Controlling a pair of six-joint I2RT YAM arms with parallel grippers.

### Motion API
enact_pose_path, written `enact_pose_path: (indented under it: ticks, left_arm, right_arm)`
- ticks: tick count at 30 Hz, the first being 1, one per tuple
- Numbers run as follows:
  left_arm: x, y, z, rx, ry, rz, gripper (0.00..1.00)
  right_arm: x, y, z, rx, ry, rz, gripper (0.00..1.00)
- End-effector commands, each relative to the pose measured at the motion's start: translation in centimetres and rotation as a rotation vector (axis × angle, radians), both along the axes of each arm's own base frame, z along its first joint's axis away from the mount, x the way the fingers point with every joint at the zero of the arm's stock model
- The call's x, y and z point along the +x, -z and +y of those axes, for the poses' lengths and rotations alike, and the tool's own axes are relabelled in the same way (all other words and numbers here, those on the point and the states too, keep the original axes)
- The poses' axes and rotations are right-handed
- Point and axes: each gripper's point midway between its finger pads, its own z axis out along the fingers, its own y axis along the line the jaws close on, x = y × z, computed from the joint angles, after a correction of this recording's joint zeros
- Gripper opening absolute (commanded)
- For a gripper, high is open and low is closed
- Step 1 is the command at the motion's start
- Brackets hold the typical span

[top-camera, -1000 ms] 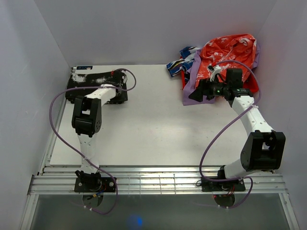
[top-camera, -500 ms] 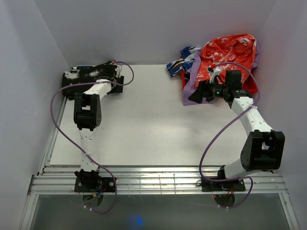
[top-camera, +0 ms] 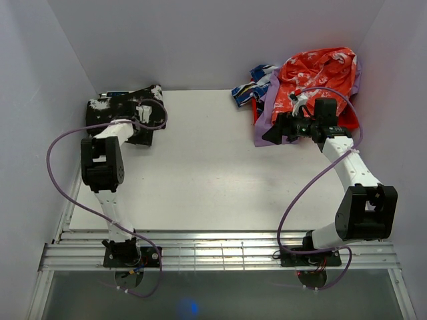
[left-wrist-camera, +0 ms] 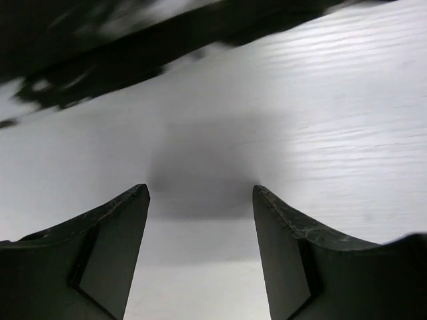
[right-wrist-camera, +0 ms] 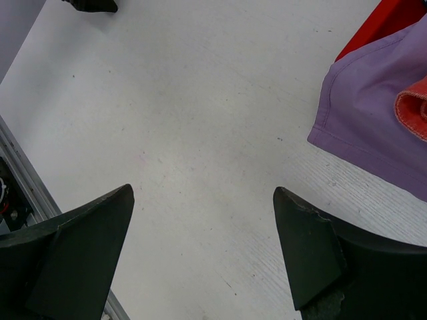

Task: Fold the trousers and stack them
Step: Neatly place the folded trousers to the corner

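Note:
The trousers (top-camera: 113,107), black with white blotches, lie bunched in the table's back left corner. My left gripper (top-camera: 142,132) sits at their near right edge. In the left wrist view this gripper (left-wrist-camera: 200,190) is open over bare white table, with nothing between its fingers and the trousers (left-wrist-camera: 100,40) a dark blur just ahead. My right gripper (top-camera: 270,136) hovers open at the back right, beside the clothes pile. The right wrist view shows the same gripper (right-wrist-camera: 201,190) wide open above bare table.
A pile at the back right holds an orange-red speckled garment (top-camera: 313,70), a purple cloth (top-camera: 265,110) and a blue-white patterned cloth (top-camera: 250,90). The purple cloth's corner (right-wrist-camera: 373,120) lies just left of my right gripper. White walls enclose the table (top-camera: 200,173); a metal rail (top-camera: 220,253) runs along the near edge.
My left arm's elbow has swung left, carrying its gripper left. The trousers have shifted toward the back left corner. The right arm has barely moved.

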Motion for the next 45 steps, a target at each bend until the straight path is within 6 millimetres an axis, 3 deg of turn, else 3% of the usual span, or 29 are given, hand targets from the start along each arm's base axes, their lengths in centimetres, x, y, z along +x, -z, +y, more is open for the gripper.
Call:
enact_pose_path:
  ticks: [1,7,12,19,25,28,29,32,33,35,36,37,39,40,42,43,44,45]
  left_arm:
    - [-2.5,-0.8,4.7,0.004,-0.055,0.033,0.74]
    - [-0.5,0.5,8.6,-0.028,-0.102,0.017,0.74]
    - [3.6,0.4,11.4,-0.047,-0.135,-0.042,0.79]
    - [7.9,0.1,12.7,-0.075,-0.118,-0.112,0.82]
    - [8.8,0.1,12.7,-0.091,-0.107,-0.127,0.83]
    - [8.9,-0.1,12.4,-0.107,-0.108,-0.132,0.90]
    - [9.0,-1.0,12.3,-0.117,-0.107,-0.141,0.95]
    - [8.1,-3.4,10.5,-0.176,-0.051,-0.155,0.98]
    - [6.9,-5.6,9.8,-0.189,-0.032,-0.176,0.98]
    - [5.8,-8.0,8.6,-0.224,-0.002,-0.208,0.98]
    - [4.6,-8.3,8.1,-0.240,-0.011,-0.199,0.98]
    - [4.2,-11.9,7.9,-0.240,-0.047,-0.271,0.98]
    - [2.5,-13.2,7.4,-0.260,-0.083,-0.287,0.98]
    - [1.6,-16.4,7.1,-0.260,-0.079,-0.350,0.98]
    - [-0.1,-18.1,6.5,-0.284,-0.112,-0.374,0.98]
    - [-1.6,-19.5,5.6,-0.296,-0.092,-0.388,0.98]
    - [-2.6,-19.9,4.8,-0.315,-0.059,-0.382,0.98]
    - [-3.7,-20.6,3.0,-0.361,0.036,-0.383,0.98]
  right_arm:
    - [0.0,-1.7,0.1,0.018,-0.010,-0.064,0.90]
    - [-0.1,-1.8,-0.1,0.011,-0.002,-0.070,0.90]
    - [-0.1,-1.6,-0.2,0.004,0.002,-0.067,0.90]
    - [0.0,-1.6,-0.1,0.002,-0.003,-0.066,0.90]
    - [0.1,-1.5,-0.2,-0.004,-0.005,-0.068,0.90]
    - [0.4,-1.3,-0.4,-0.018,0.001,-0.068,0.90]
    - [0.6,-1.5,-0.5,-0.032,0.003,-0.067,0.90]
    - [1.9,-1.3,-2.6,-0.170,0.056,-0.111,0.90]
    - [2.4,-1.5,-4.2,-0.248,0.109,-0.116,0.90]
    - [2.8,-1.9,-6.8,-0.322,0.153,-0.157,0.90]
    - [2.7,-2.0,-8.0,-0.337,0.183,-0.161,0.90]
    - [2.4,-3.0,-9.6,-0.339,0.227,-0.184,0.90]
    - [1.8,-3.0,-10.8,-0.339,0.267,-0.178,0.90]
    - [1.5,-3.1,-11.8,-0.341,0.303,-0.171,0.90]
    - [0.7,-4.0,-13.0,-0.372,0.363,-0.194,0.90]
    - [0.0,-3.1,-13.5,-0.387,0.377,-0.177,0.90]
    - [-0.9,-3.6,-13.8,-0.414,0.382,-0.204,0.90]
    - [-1.6,-3.2,-13.9,-0.432,0.372,-0.204,0.90]
